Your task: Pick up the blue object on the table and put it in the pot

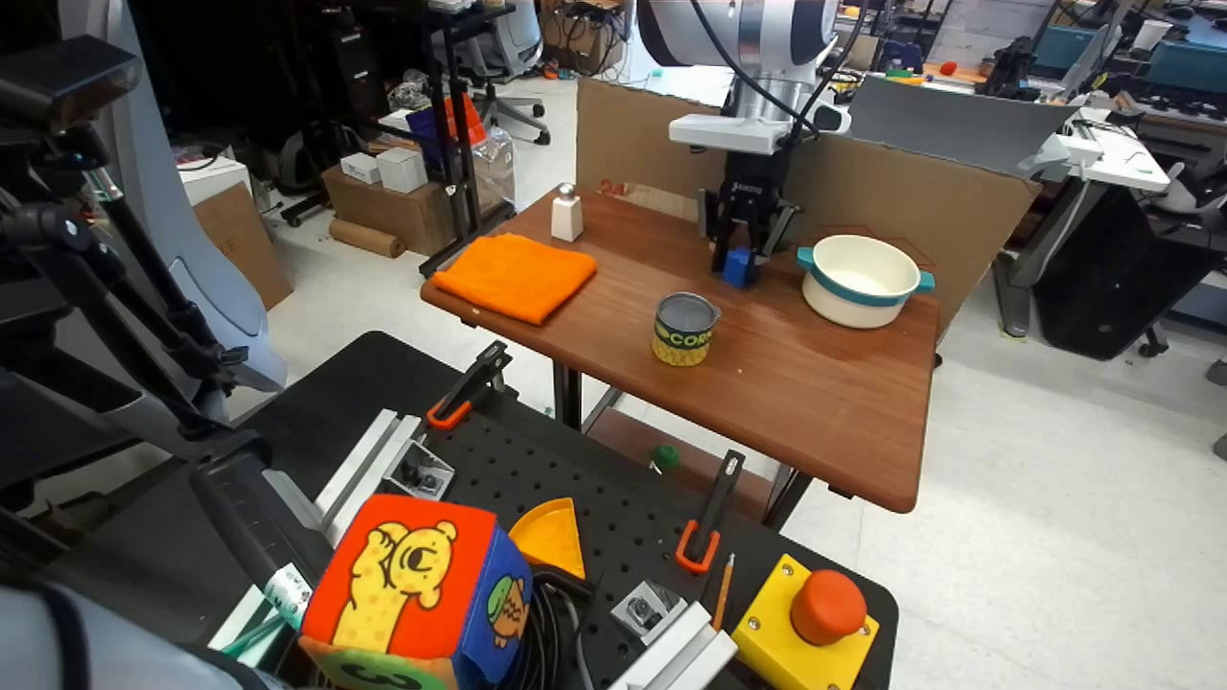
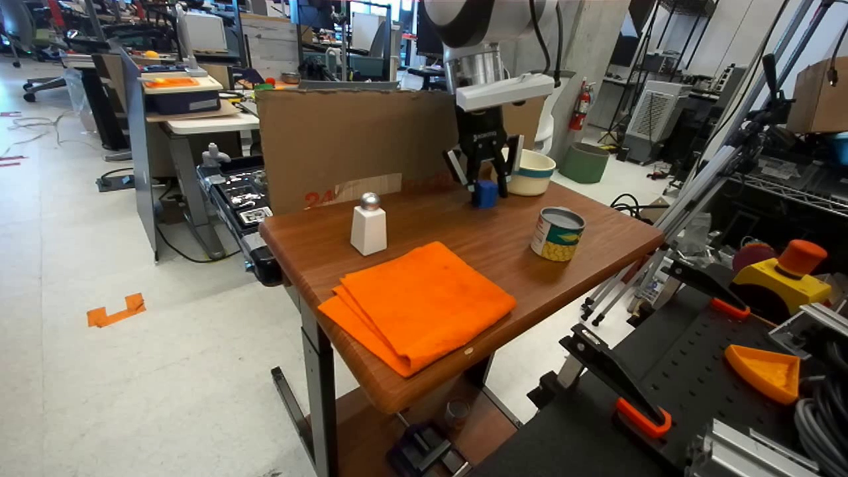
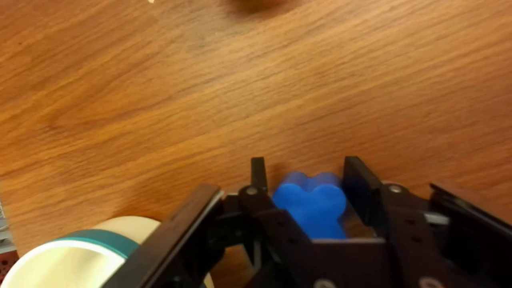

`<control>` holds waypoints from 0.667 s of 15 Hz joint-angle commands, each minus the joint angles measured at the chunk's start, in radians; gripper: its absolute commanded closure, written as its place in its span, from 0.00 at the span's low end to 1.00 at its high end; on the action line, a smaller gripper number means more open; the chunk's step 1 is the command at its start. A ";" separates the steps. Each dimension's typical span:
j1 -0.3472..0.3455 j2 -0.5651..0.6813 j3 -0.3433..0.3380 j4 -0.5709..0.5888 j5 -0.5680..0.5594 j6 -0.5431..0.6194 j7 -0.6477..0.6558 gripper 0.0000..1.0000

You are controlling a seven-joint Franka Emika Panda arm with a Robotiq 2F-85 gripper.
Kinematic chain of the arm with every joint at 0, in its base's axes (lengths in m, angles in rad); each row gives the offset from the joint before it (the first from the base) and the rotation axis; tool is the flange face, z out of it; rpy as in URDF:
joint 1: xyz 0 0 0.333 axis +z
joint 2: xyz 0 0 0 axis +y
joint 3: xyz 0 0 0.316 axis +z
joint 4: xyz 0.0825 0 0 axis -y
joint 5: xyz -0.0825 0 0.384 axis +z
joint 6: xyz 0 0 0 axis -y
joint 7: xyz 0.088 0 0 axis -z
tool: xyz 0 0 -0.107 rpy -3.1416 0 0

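The blue object (image 1: 736, 271) stands on the reddish-brown table (image 1: 805, 402). It also shows in an exterior view (image 2: 486, 195) and in the wrist view (image 3: 314, 206), where its top has rounded lobes. My gripper (image 1: 735, 263) points down at table level with its fingers on either side of the blue object. In the wrist view the gripper (image 3: 305, 172) is open, with a gap at the left finger; the right finger is very near or touching. The white pot (image 1: 853, 309) with a teal rim stands beside the gripper; it shows at lower left in the wrist view (image 3: 110, 238).
A corn can (image 1: 682, 331) stands toward the table's near edge. A white shaker (image 1: 567, 217) and a folded orange cloth (image 1: 518, 276) lie at the other end from the pot. A cardboard panel (image 2: 351, 142) stands along the table's back edge.
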 commanded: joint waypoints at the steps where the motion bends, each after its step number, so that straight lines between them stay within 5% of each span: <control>1: 0.010 0.037 -0.011 0.077 -0.027 -0.064 0.012 0.78; 4: 0.009 -0.004 0.009 0.064 -0.028 -0.119 -0.032 0.84; 10: -0.035 -0.293 0.096 -0.138 0.008 -0.104 -0.281 0.84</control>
